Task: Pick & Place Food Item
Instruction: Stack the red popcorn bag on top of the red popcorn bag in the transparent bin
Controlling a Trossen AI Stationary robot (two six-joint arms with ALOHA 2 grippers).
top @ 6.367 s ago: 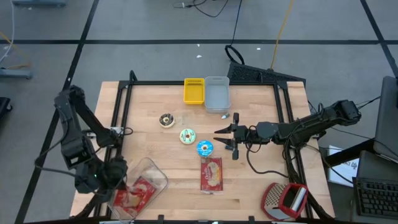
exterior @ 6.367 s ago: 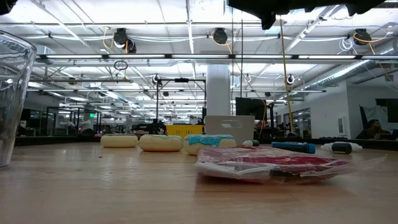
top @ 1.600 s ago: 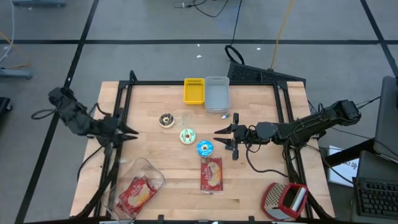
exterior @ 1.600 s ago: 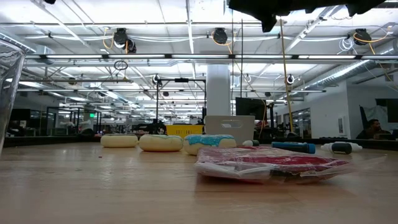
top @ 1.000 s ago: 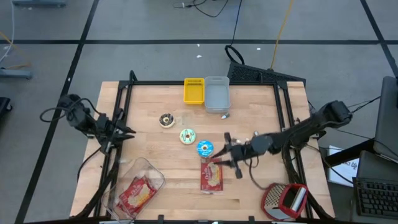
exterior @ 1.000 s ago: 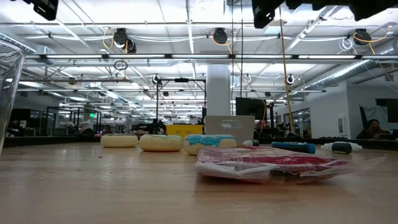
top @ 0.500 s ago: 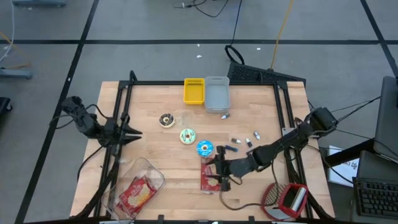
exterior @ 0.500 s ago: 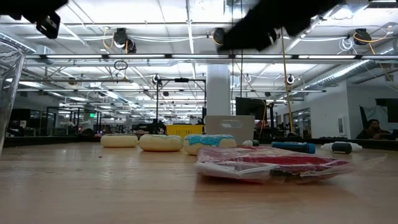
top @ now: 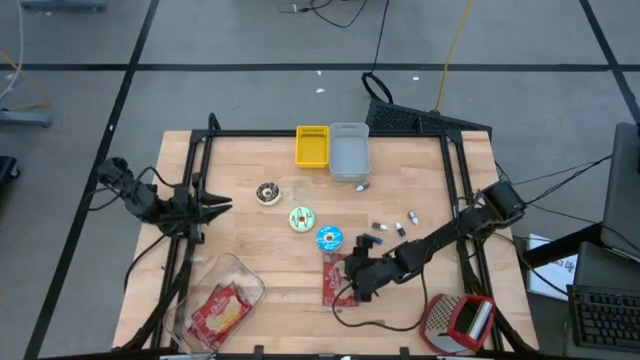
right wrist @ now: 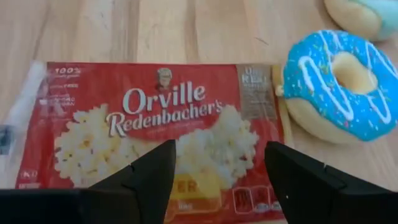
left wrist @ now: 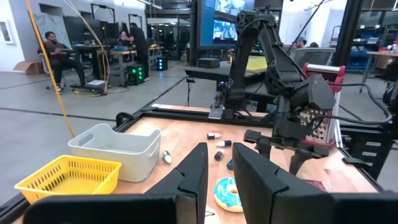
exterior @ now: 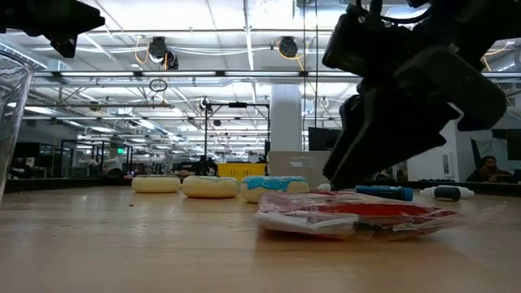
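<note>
Here the wooden tabletop (top: 240,250) carries a red popcorn packet (top: 339,281) near its middle front. The right gripper (top: 353,280) hovers over that packet, fingers (right wrist: 144,177) apart and empty. Just beyond lies a blue-frosted donut (top: 328,238). The left gripper (top: 222,205) waits at the left edge, fingers nearly together, empty.

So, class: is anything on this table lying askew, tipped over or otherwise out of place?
Yes. A clear tub stands upright at the table's front left corner, with a red packet inside. A few small items lie scattered loose near the right side. The donuts and bins sit normally.
</note>
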